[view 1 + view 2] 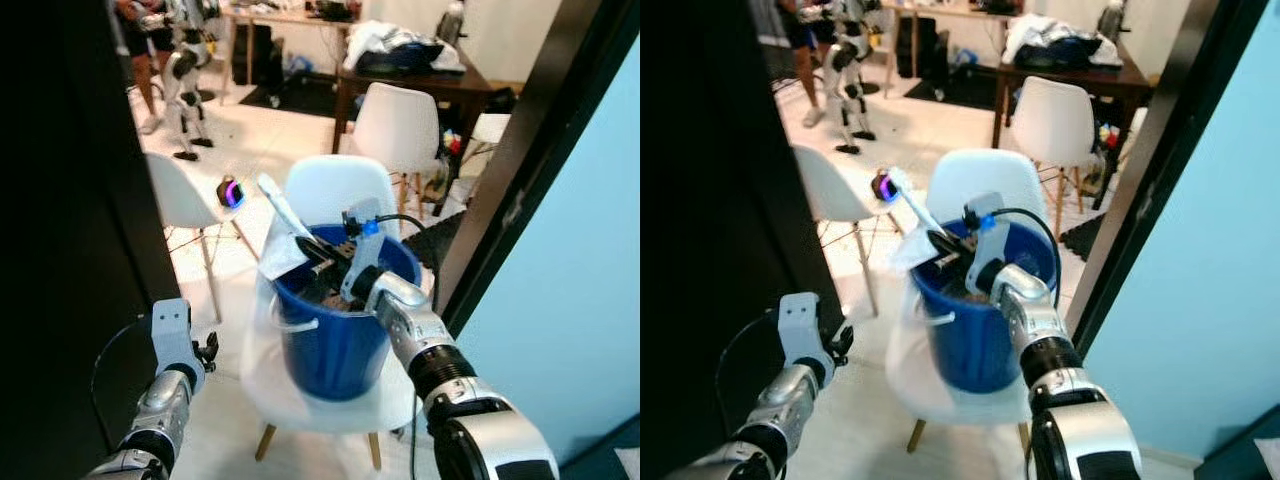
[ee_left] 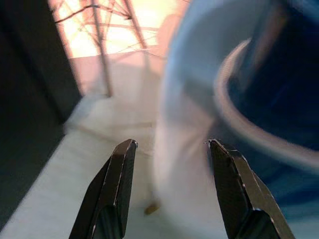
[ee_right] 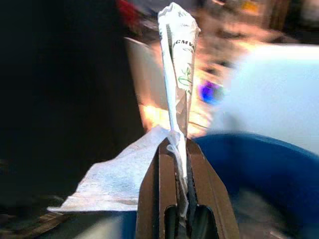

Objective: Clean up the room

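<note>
Right arm: bent at the elbow, forearm reaching up and far-left over the bucket (image 1: pixel 335 340). Right gripper (image 1: pixel 318 257) above the bucket's far-left rim, fingers (image 3: pixel 167 179) clamped narrow on a wrapper (image 3: pixel 178 74). Wrapper: white crumpled paper with green print, sticking up and to the left from the fingertips, a flat sheet of it spreading out below toward the rim.

Bucket: blue, round, white handle hanging on its near-left side, dark contents inside, not identifiable. Standing on the seat of a white chair (image 1: pixel 335 190), chair back rising just behind it.

Left arm: low at the near left, forearm angled up, close to a dark wall (image 1: pixel 60 240). Left gripper (image 2: pixel 172 144) beside the chair's left edge, near the bucket's side, jaws wide and holding nothing.

Second white chair (image 1: pixel 180 195) to the left, partly hidden by the wall; small dark object with a purple glow (image 1: pixel 231 191) on it. Third white chair (image 1: pixel 400 125) farther back, at a dark table (image 1: pixel 440 85) piled with cloth. Another robot (image 1: pixel 185 70) standing at the far left. Light blue wall (image 1: pixel 570 260) at the right.
</note>
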